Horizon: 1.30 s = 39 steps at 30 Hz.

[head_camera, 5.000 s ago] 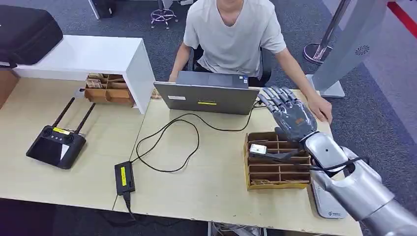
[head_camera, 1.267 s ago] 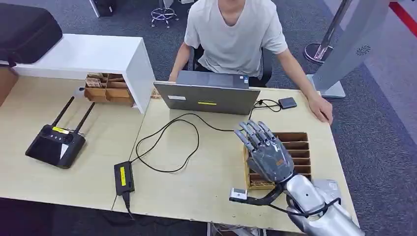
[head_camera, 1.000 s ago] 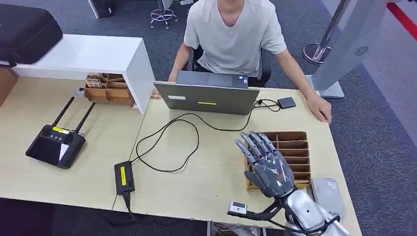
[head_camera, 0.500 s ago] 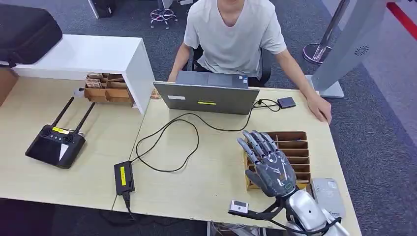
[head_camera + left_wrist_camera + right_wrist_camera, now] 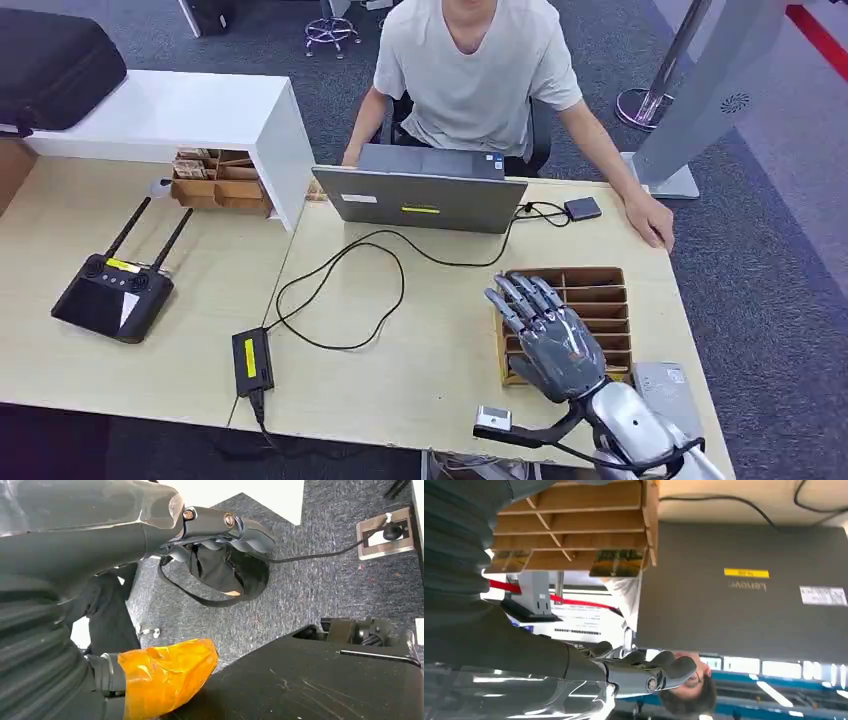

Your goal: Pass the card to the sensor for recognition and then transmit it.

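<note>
From the head, we are seeing the right hand (image 5: 555,340) hovering over the near left corner of the wooden organizer (image 5: 600,285). Its fingers are spread flat and holding nothing. We are finding no card we can be sure of. A grey flat device (image 5: 668,385) is lying just beside the forearm. Earlier this hand was reaching out past the laptop (image 5: 430,200); now it is sitting back near the table edge.

At the left wrist, the left hand (image 5: 150,530) is hanging above carpet, and we cannot tell its grasp.

At the right wrist, we are seeing the fingers (image 5: 669,667) loosely extended and bare. A dark glossy piece (image 5: 616,562) is standing in an organizer slot, possibly the card.
</note>
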Each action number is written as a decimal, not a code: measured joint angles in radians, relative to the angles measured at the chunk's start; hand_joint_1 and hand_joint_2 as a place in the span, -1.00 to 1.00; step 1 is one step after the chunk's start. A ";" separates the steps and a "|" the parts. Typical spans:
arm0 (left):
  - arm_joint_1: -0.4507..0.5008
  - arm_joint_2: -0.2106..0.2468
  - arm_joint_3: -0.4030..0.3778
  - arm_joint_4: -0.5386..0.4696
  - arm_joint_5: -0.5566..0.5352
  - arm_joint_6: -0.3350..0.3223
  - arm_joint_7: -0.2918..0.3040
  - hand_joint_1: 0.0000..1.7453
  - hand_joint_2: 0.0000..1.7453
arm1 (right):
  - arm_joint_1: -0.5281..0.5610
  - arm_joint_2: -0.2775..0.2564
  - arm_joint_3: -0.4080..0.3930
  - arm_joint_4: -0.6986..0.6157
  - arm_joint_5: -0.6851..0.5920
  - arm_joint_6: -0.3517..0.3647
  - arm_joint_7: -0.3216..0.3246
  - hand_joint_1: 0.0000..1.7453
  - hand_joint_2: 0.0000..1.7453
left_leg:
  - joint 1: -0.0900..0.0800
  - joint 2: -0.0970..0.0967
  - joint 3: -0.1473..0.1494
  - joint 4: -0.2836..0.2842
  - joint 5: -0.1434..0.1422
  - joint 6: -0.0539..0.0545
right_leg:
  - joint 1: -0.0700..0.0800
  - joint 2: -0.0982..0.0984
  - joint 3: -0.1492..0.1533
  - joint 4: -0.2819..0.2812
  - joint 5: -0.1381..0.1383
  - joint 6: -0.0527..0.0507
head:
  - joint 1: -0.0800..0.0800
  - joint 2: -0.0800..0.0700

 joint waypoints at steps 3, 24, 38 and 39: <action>0.000 0.000 0.003 0.000 0.008 0.000 0.000 -1.00 1.00 | 0.000 -0.010 0.003 0.002 -0.013 0.032 0.002 -1.00 1.00 | 0.000 0.000 0.000 0.000 0.000 0.000 | 0.000 0.000 0.000 0.000 0.000 0.000 | 0.000 0.000; 0.001 -0.003 0.008 0.000 0.030 0.000 0.013 -1.00 1.00 | -0.066 -0.016 0.038 0.048 -0.037 0.090 0.006 -1.00 1.00 | 0.000 0.001 0.000 0.000 0.000 0.000 | 0.000 0.000 0.000 0.000 0.000 0.000 | 0.000 0.000; 0.001 -0.003 0.009 0.000 0.037 0.000 0.014 -1.00 1.00 | -0.091 -0.016 0.059 0.064 -0.048 0.083 0.018 -1.00 1.00 | 0.000 0.001 0.000 0.000 0.000 0.000 | 0.000 0.001 0.000 0.000 0.000 0.000 | 0.000 0.000; 0.001 -0.003 0.009 0.000 0.037 0.000 0.014 -1.00 1.00 | -0.091 -0.016 0.060 0.065 -0.044 0.059 0.019 -1.00 1.00 | 0.000 0.001 0.000 0.000 0.000 0.000 | 0.000 0.001 0.000 0.000 0.000 0.000 | 0.000 0.000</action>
